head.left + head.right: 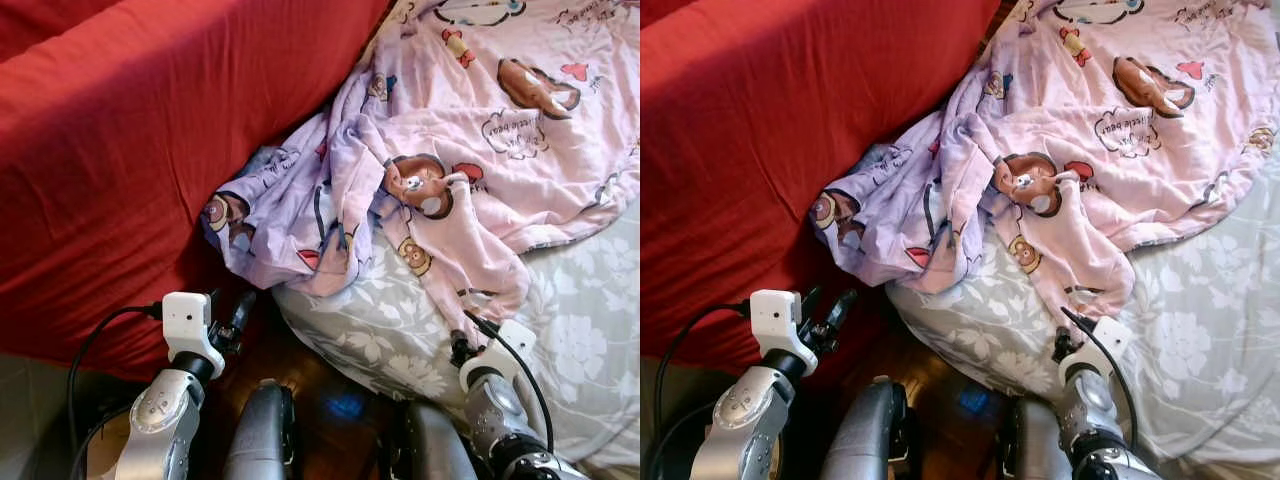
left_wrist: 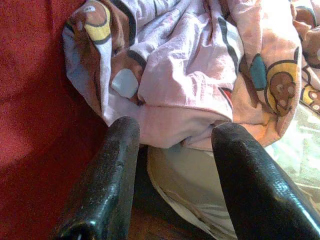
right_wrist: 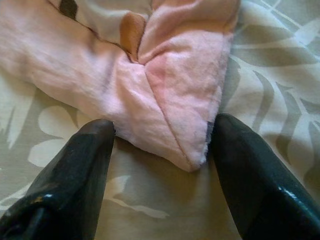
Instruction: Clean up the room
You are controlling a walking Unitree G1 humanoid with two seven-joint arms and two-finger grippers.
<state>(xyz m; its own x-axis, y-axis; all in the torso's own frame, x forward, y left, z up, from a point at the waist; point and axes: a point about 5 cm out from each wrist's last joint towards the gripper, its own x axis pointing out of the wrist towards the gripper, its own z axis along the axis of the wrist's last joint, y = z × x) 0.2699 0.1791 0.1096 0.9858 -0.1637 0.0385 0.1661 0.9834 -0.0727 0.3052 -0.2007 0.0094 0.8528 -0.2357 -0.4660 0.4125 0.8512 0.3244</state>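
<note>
You were looking down at a bed (image 1: 560,330) covered in a grey sheet with a white flower print, and a pink blanket (image 1: 470,130) printed with cartoon bears lay spread over its far part, crumpled into folds where it spilled over the bed's near-left corner. A large red cushion (image 1: 130,150) pressed against that bunched corner of the blanket from the left. Your left claw (image 1: 228,322) hung off the bed's near-left corner, just below the hanging bunch of blanket and beside the red cushion; in its wrist view its fingers (image 2: 107,175) stood wide apart, with nothing between them and the drooping blanket fold just ahead of their tips. Your right claw (image 1: 468,338) sat on the grey sheet near the bed's near edge, at the lowest tongue of the pink blanket. In its wrist view its fingers (image 3: 75,170) were spread wide on the sheet, one on each side of the blanket's pointed corner (image 3: 187,150), which lay flat between the tips without being pinched. Dark wooden floor (image 1: 320,385) showed between the bed and the robot's body.
</note>
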